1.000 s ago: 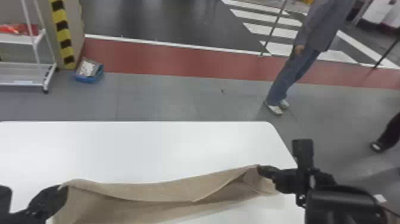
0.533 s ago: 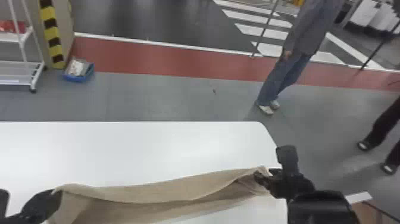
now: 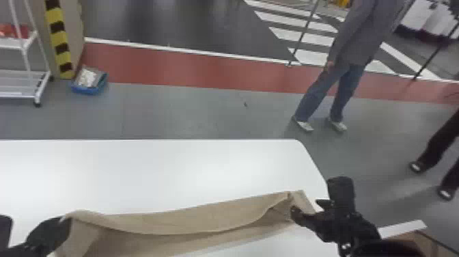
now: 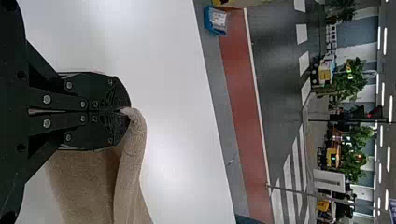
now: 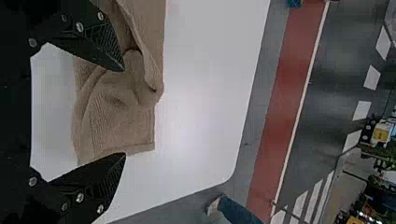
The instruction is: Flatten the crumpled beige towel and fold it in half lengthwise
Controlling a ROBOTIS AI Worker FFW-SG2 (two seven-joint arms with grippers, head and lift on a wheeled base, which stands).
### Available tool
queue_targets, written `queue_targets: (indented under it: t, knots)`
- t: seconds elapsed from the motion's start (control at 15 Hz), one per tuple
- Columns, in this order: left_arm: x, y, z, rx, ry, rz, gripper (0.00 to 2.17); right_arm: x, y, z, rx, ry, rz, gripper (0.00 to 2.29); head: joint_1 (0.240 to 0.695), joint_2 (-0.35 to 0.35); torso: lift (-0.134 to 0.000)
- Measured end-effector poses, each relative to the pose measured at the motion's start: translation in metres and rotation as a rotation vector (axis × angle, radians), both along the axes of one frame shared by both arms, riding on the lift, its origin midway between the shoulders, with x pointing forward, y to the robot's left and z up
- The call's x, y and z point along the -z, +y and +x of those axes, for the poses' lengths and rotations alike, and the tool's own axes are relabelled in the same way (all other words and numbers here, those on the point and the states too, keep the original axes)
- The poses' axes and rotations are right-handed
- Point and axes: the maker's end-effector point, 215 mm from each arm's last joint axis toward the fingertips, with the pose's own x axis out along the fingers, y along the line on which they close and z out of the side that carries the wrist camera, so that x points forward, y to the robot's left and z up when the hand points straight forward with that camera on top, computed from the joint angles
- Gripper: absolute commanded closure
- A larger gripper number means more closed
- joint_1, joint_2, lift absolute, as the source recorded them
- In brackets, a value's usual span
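While the left pincer (image 3: 65, 222) grips the beige towel (image 3: 191, 220), the right pincer (image 3: 306, 209) gapes

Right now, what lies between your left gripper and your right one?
The beige towel, in the head view: one end pinched in the left gripper, the other near the open right gripper.

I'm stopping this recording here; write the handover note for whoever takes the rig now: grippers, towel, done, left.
Left gripper: shut on a corner of the beige cloth towel.
Right gripper: open, its fingers apart over the towel's right end, not clamped on it.
Towel: stretched left to right along the near part of the white table, in loose overlapping layers, rumpled at the right end.
Done: drawn out lengthwise.
Left: smooth the right end, finish an even lengthwise fold, release the left corner.
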Motion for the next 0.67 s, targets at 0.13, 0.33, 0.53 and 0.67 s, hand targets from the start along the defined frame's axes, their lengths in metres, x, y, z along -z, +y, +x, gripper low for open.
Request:
queue_targets:
  t: [0.13,0.33,0.53,0.67]
  knots:
    - [0.001,-0.001,0.002,0.001,0.000,-0.002,1.42,0.019,0.015,-0.001,-0.020,0.040,0.019,0.59,0.695,-0.339,0.000]
    - [0.003,-0.001,0.005,0.002,-0.001,-0.002,1.42,0.050,0.034,0.009,-0.049,0.101,0.009,0.59,0.695,-0.306,0.000]
    - [0.004,0.001,0.006,0.000,0.000,-0.001,1.42,0.060,0.046,0.024,-0.055,0.124,-0.005,0.59,0.695,-0.284,0.000]
    - [0.004,0.002,0.006,0.000,-0.001,-0.002,1.42,0.066,0.043,0.027,-0.026,0.170,-0.015,0.39,0.695,-0.280,0.000]
